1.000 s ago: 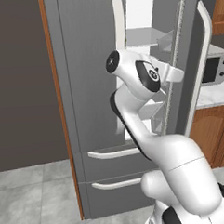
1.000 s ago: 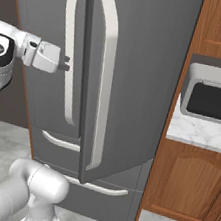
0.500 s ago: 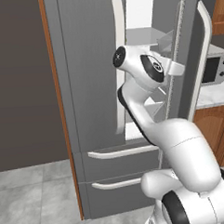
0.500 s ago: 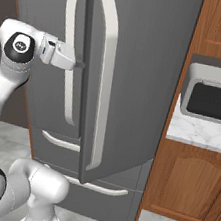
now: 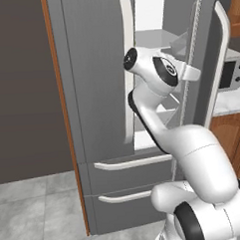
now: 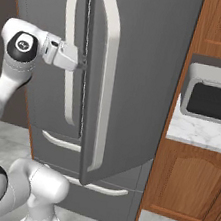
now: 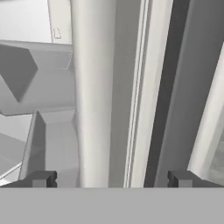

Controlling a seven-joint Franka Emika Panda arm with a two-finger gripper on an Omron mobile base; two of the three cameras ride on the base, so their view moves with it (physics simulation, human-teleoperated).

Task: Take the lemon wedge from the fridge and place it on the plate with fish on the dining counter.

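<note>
A: What is the gripper (image 6: 82,65) doing?

B: It is standing fully spread and empty at the gap between the doors of the fridge (image 5: 99,68), its fingertips (image 7: 41,178) flanking the edge of the right door (image 6: 138,76), which is standing ajar.

A: What is risking failure here?

B: Probably the fingers are catching that door edge or the handle (image 6: 103,81) instead of passing cleanly inside, nudging the door.

A: And the lemon wedge?

B: It is presumably lying inside; the white shelves (image 7: 26,131) are showing nothing yellow, and most of the interior is being hidden.
</note>
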